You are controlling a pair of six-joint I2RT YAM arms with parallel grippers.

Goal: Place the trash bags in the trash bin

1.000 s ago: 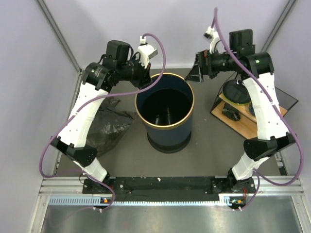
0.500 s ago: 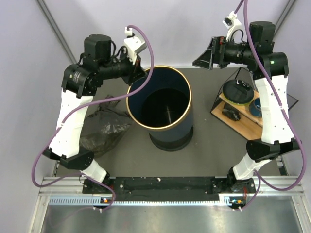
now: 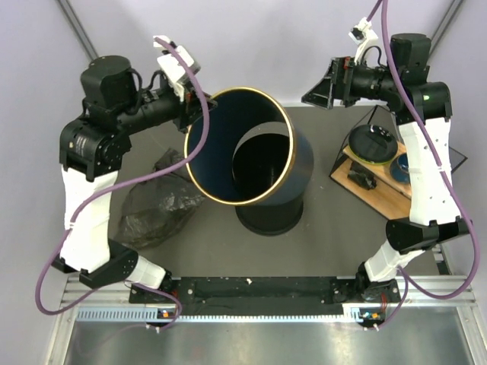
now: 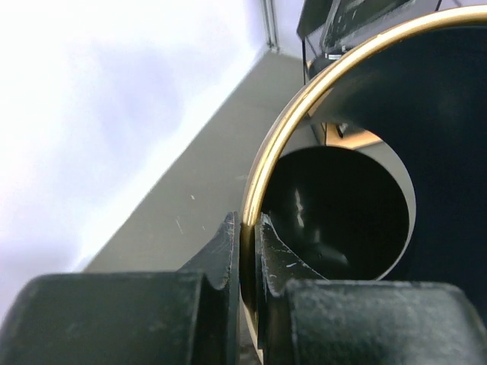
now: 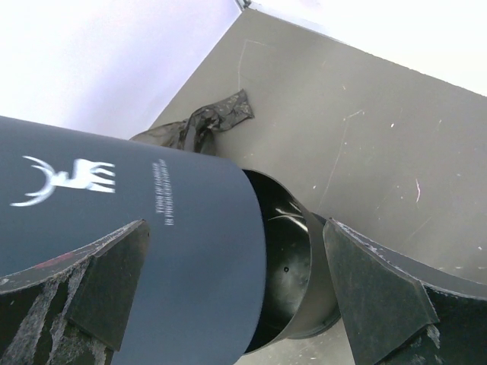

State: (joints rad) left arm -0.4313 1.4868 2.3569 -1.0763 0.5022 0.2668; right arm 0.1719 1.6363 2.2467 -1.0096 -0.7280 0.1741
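We are counting one trash bag [image 3: 156, 209], lying crumpled on the table [image 3: 327, 228] just left of the trash bin [image 3: 221, 122] and not inside it. There is one bin too, but it is showing in two parts. Its navy, gold-rimmed shell is hanging tilted, mouth turned toward the overhead camera. A black inner tub [image 3: 266, 219] is standing on the table under its lower end.

The left gripper [image 3: 190, 114] is pinching the gold rim, one finger inside the wall and one outside. The right gripper [image 3: 316, 91] is hovering high at the back with its jaws wide apart and nothing between them. One wooden tray [image 3: 377, 190] is sitting at the right edge.

Half a second ago the shell was standing lower and nearly upright around the tub. Now the left arm is carrying it higher and leaning it over, while the right arm is holding its place.

The left wrist view is showing the left gripper [image 4: 245, 228] clamped on the rim. Only the right wrist view is showing a white deer print [image 5: 65, 179] on the shell's outer wall.
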